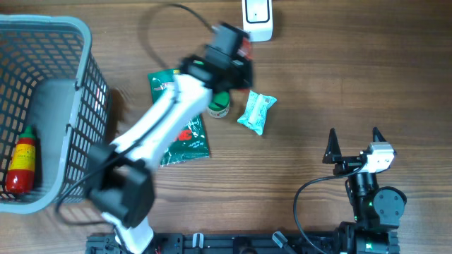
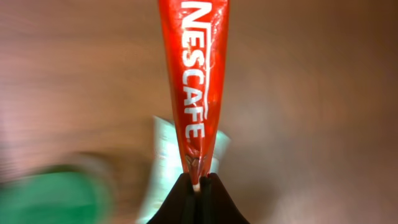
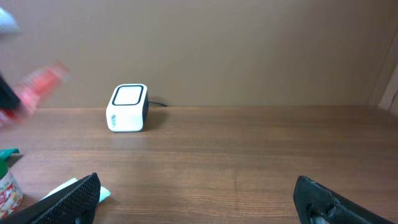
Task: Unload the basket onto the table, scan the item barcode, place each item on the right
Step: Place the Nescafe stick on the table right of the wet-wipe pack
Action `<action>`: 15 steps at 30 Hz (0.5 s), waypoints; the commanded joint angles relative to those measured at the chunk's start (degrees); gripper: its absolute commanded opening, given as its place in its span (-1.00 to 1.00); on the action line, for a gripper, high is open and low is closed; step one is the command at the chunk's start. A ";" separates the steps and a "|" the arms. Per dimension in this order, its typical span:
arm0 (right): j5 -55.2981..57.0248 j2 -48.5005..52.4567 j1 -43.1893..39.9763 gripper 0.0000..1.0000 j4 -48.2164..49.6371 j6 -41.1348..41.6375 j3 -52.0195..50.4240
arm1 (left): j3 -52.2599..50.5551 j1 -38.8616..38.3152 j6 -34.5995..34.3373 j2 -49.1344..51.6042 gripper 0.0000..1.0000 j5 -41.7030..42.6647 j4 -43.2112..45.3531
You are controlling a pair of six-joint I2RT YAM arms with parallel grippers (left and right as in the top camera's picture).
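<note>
Left jaws: shut on the coffee sachet (image 2: 198, 81) by its thin end.
Sachet: aloft, at the scanner's (image 1: 257, 17) 7 o'clock.
Right jaws: wide, empty.
Risk: the slim grip may let it twist or slip, so the barcode misses the scanner window.

Overhead: scanner (image 1: 256, 20) cut by the top edge; left arm (image 1: 169, 116) covers the middle of the green packet (image 1: 196, 144) and all but a sliver of the red sachet (image 1: 245, 48). Left wrist: red sachet runs off the top edge, and behind it a green blob (image 2: 53, 196) and a pale shape (image 2: 163, 162) are too blurred to identify. Right wrist: red sachet a smear at left, green-capped bottle (image 3: 7, 186) cut by the frame edge.
</note>
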 commanded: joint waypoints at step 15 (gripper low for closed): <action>-0.24 -0.37 -0.13 1.00 0.22 -0.70 -0.07 | 0.09 -8.98 10.62 8.87 -0.15 8.52 6.23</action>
